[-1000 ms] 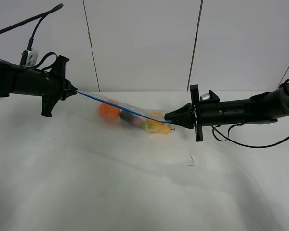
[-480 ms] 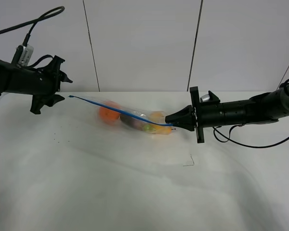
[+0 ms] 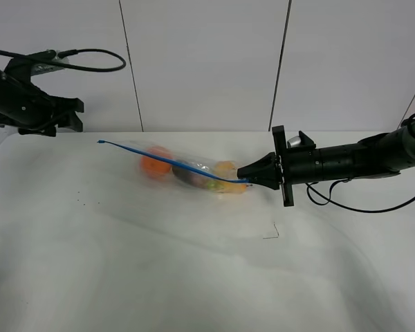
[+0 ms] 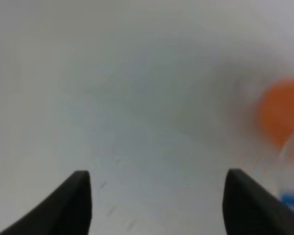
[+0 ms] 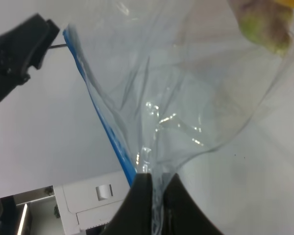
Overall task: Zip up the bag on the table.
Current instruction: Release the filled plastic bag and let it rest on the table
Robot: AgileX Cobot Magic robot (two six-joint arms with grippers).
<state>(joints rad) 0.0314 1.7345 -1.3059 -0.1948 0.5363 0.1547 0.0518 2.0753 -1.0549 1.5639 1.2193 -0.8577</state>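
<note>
The clear bag point(image 3: 187, 168) lies on the white table point(image 3: 159, 263), its blue zipper strip point(image 3: 159, 160) stretched from its free left end to my right gripper. An orange point(image 3: 154, 163), a dark eggplant and a yellow pear show through it. My right gripper point(image 3: 245, 179) is shut on the strip's right end; in the right wrist view the fingers point(image 5: 154, 196) pinch the plastic point(image 5: 186, 98) and blue strip point(image 5: 105, 122). My left gripper point(image 4: 157, 196) is open and empty, raised at the far left point(image 3: 62, 117), away from the bag. The orange point(image 4: 281, 110) shows blurred in its view.
A white panelled wall point(image 3: 207, 62) stands behind the table. A small dark mark point(image 3: 271, 234) lies on the tabletop in front of the right gripper. A cable point(image 3: 346, 204) hangs under the right arm.
My left gripper has let go of the strip's left end, opened, and pulled back up and to the left. The bag's left end has dropped a little. The right gripper has stayed put.
</note>
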